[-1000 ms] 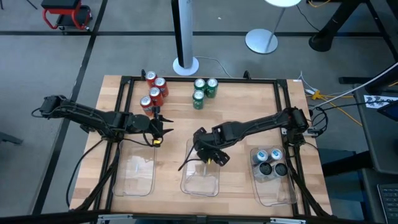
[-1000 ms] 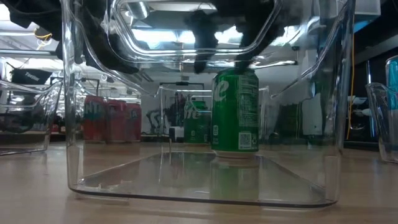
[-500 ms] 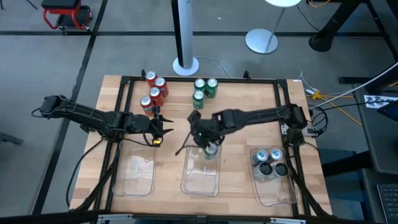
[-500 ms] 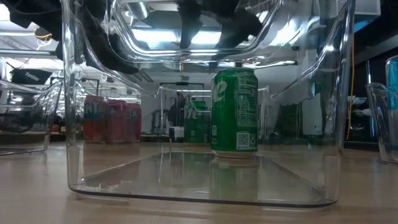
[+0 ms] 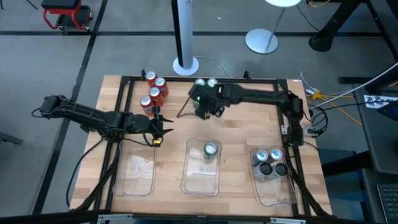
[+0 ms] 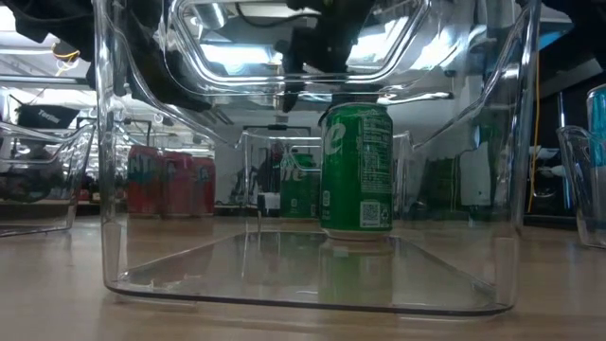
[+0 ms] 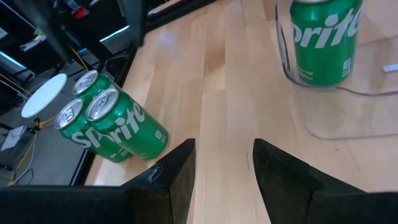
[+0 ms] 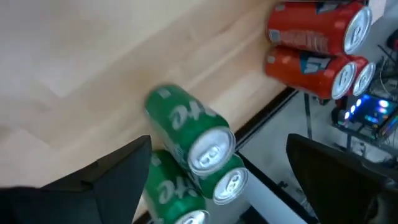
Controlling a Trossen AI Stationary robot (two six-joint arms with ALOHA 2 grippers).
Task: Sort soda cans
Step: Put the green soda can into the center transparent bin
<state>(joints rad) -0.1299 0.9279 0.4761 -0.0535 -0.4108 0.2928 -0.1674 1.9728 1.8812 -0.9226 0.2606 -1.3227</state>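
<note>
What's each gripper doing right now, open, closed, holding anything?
Left gripper: open, empty, beside the red cans.
Right gripper: open, empty, over the green cans.

Two dark, matte black jointed arms, slender links with bulkier joints. Left two-finger gripper [image 5: 163, 129]: small yellow mark near fingertips. Right two-finger gripper [image 8: 214, 186]: broad, flat, dark wedge-shaped fingers [image 8: 118, 171].

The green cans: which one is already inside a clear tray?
The green can standing upright in the middle tray; the other green cans are grouped on the bare table, below the right gripper.
</note>
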